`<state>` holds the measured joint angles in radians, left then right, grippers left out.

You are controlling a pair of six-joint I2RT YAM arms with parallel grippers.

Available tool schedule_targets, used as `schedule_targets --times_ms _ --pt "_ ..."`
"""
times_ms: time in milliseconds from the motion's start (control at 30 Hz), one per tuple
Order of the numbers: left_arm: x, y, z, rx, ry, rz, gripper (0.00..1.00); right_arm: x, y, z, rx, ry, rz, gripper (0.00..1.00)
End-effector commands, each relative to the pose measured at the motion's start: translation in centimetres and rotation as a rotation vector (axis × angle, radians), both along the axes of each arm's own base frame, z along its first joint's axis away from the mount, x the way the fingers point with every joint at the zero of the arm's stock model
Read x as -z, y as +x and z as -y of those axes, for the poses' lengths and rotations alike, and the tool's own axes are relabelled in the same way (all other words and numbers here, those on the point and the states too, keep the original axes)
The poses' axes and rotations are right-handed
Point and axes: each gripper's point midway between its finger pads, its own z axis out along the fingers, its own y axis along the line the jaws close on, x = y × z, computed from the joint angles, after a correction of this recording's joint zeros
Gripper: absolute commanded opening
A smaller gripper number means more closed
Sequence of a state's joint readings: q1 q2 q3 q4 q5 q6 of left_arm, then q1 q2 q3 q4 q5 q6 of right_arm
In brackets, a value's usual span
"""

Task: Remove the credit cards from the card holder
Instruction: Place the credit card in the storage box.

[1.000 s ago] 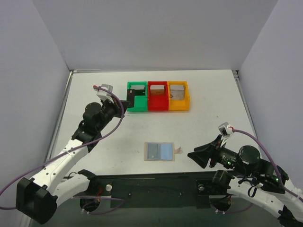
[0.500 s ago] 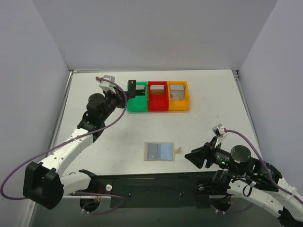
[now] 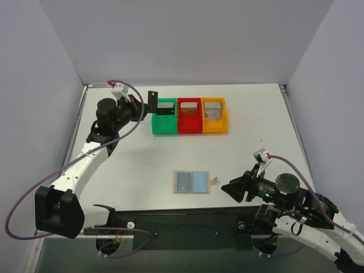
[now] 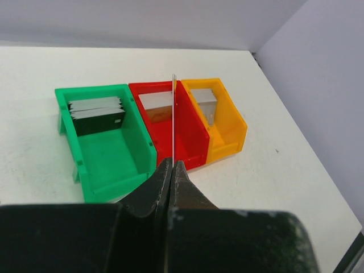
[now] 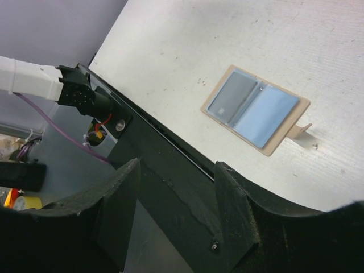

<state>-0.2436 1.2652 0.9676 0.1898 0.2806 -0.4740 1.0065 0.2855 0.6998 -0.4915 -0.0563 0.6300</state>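
Note:
My left gripper (image 3: 144, 107) is shut on a dark credit card (image 3: 152, 101) and holds it upright above the table, just left of the green bin's far end. In the left wrist view the card (image 4: 173, 116) shows edge-on as a thin line rising from my shut gripper (image 4: 172, 166). More credit cards lie in the bins: dark ones (image 4: 96, 108) in green, a brown one (image 4: 156, 102) in red, a grey one (image 4: 205, 100) in orange. The tan card holder (image 3: 191, 182) lies open and flat, also in the right wrist view (image 5: 253, 108). My right gripper (image 3: 233, 190) is open and empty, right of it.
The green bin (image 3: 165, 129), red bin (image 3: 189, 129) and orange bin (image 3: 215, 129) stand side by side at the back middle. A small tan tab (image 3: 214, 181) sticks out at the holder's right edge. The black base rail (image 5: 170, 165) runs along the near table edge under my right gripper.
My left gripper has moved toward the back with the card, from over the green bin to beside its far left corner. My right gripper has barely moved.

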Motion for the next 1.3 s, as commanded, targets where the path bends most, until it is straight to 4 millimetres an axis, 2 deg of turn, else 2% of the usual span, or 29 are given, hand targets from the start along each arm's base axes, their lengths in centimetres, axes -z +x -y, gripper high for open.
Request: schedule_targets --times_ms 0,33,67,100,233,300,333,400,467,500,533,633,667,700,800,833,867,900,933,1000,1100,1133,1167,1200,1233,1267 --pt "-0.8 -1.0 1.4 0.109 0.015 0.028 0.00 -1.1 0.0 0.4 -0.007 -0.054 0.011 0.50" --pt "-0.6 -0.9 1.3 0.110 0.025 0.032 0.00 -2.6 0.1 1.1 0.014 -0.047 0.033 0.50" --pt "-0.6 -1.0 1.5 0.123 0.028 0.034 0.00 -2.8 0.0 2.0 0.016 -0.081 0.054 0.50" --pt "-0.5 -1.1 1.6 0.131 0.031 0.032 0.00 -4.5 0.6 3.3 0.073 -0.077 0.107 0.50" --pt "-0.5 -1.5 2.0 0.167 0.032 0.030 0.00 -9.7 0.6 8.0 0.190 0.006 0.280 0.57" --pt "-0.7 -1.9 2.2 0.185 0.032 0.040 0.00 -11.4 0.1 8.9 0.197 0.071 0.325 0.73" --pt "-0.8 -2.1 2.2 0.190 0.034 0.047 0.00 -11.7 -0.1 8.9 0.187 0.087 0.320 0.98" --pt "-1.0 -2.4 2.3 0.205 0.034 0.053 0.00 -12.0 -0.3 8.9 0.175 0.087 0.298 1.00" --pt "-1.5 -2.9 2.6 0.228 0.031 0.066 0.00 -15.0 -0.6 11.3 0.215 0.104 0.314 1.00" --pt "-1.6 -3.1 2.7 0.239 0.031 0.073 0.00 -15.7 -0.7 11.9 0.227 0.107 0.317 1.00" --pt "-1.8 -3.3 2.7 0.245 0.032 0.077 0.00 -15.8 -0.7 11.8 0.211 0.082 0.306 1.00" --pt "-1.8 -3.8 3.1 0.255 0.039 0.094 0.00 -14.2 -1.2 10.0 0.132 0.015 0.226 1.00" --pt "-2.0 -3.9 3.3 0.260 0.029 0.095 0.00 -15.5 -1.0 10.9 0.158 0.019 0.250 1.00" --pt "-2.2 -4.1 3.6 0.270 0.022 0.104 0.00 -15.3 -0.7 11.5 0.187 -0.012 0.241 1.00" --pt "-2.5 -4.3 3.9 0.283 0.011 0.108 0.00 -12.6 -0.6 9.4 0.127 -0.071 0.205 1.00" --pt "-2.7 -4.3 3.8 0.281 0.010 0.113 0.00 -12.9 -0.3 9.6 0.141 -0.092 0.215 1.00" --pt "-3.0 -4.3 3.8 0.278 0.010 0.123 0.00 -14.6 0.5 11.4 0.229 -0.066 0.251 1.00" --pt "-2.8 -4.3 3.8 0.280 0.010 0.123 0.00 -15.6 0.6 11.6 0.242 -0.014 0.276 1.00" --pt "-3.1 -4.4 3.8 0.281 0.008 0.131 0.00 -14.2 0.7 10.3 0.208 -0.038 0.267 1.00" --pt "-3.1 -4.4 3.8 0.284 0.014 0.133 0.00 -13.4 0.5 8.9 0.161 -0.050 0.252 1.00" --pt "-3.3 -4.6 3.7 0.283 0.023 0.148 0.00 -13.0 0.7 9.0 0.172 -0.066 0.262 1.00" --pt "-3.5 -4.5 3.6 0.280 0.022 0.152 0.00 -12.3 0.8 8.8 0.153 -0.100 0.274 1.00" --pt "-3.6 -4.6 3.5 0.278 0.021 0.153 0.00 -12.4 0.6 8.9 0.131 -0.115 0.294 1.00" --pt "-3.7 -4.7 3.5 0.279 0.025 0.156 0.00 -13.4 0.6 9.8 0.132 -0.131 0.348 1.00" --pt "-3.8 -4.8 3.3 0.271 0.027 0.154 0.00 -14.3 1.3 11.8 0.224 -0.116 0.363 1.00" --pt "-3.5 -4.7 3.0 0.259 0.026 0.140 0.00 -14.2 1.6 12.5 0.284 -0.083 0.334 1.00"
